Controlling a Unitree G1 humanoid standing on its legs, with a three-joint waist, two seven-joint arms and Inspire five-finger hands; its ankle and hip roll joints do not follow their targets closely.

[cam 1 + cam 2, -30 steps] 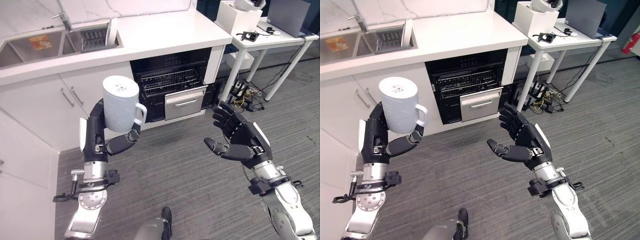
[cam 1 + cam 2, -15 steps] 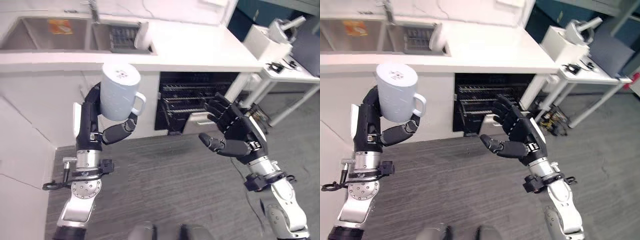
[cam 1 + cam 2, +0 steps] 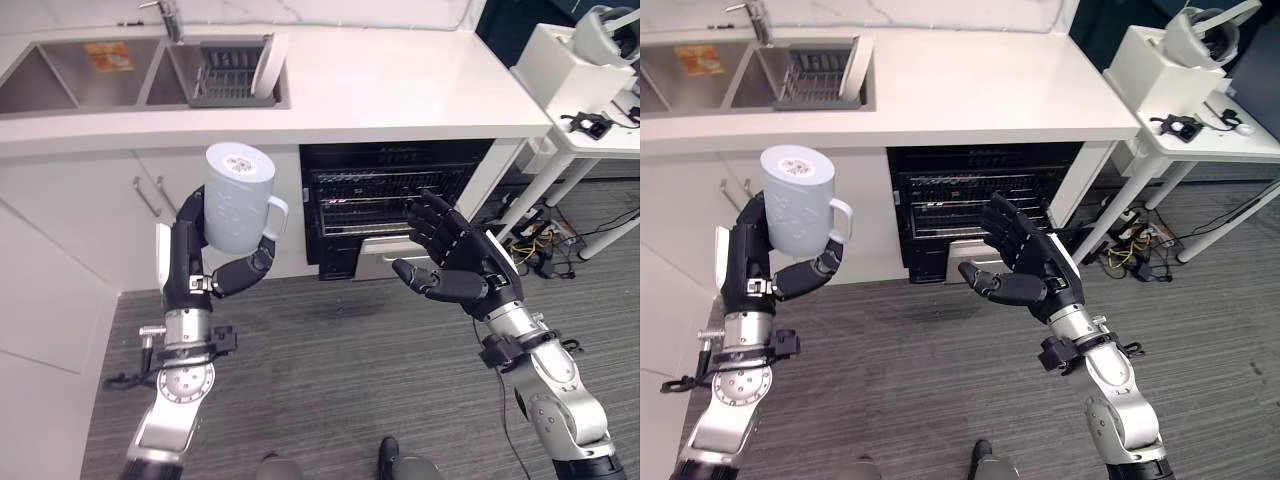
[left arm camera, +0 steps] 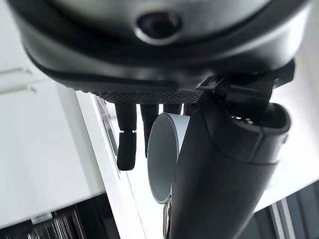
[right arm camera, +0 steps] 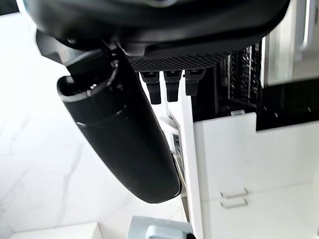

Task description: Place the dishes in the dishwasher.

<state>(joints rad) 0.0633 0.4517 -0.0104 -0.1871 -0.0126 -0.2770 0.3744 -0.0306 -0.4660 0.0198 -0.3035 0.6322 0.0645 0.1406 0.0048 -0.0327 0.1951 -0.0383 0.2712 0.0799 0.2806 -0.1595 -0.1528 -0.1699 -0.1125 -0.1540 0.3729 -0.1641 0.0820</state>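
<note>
White and upside down, the mug (image 3: pixel 238 199) is sitting high in the left hand (image 3: pixel 215 262), which is curling its fingers and thumb around it, with the handle pointing toward the dishwasher (image 3: pixel 390 200). That dishwasher is standing open under the white counter (image 3: pixel 400 90), showing its dark wire racks, and the mug is hanging in the air in front of the cupboards to its left. Right hand (image 3: pixel 455 262) is floating in front of the dishwasher with its fingers spread out and holding nothing.
</note>
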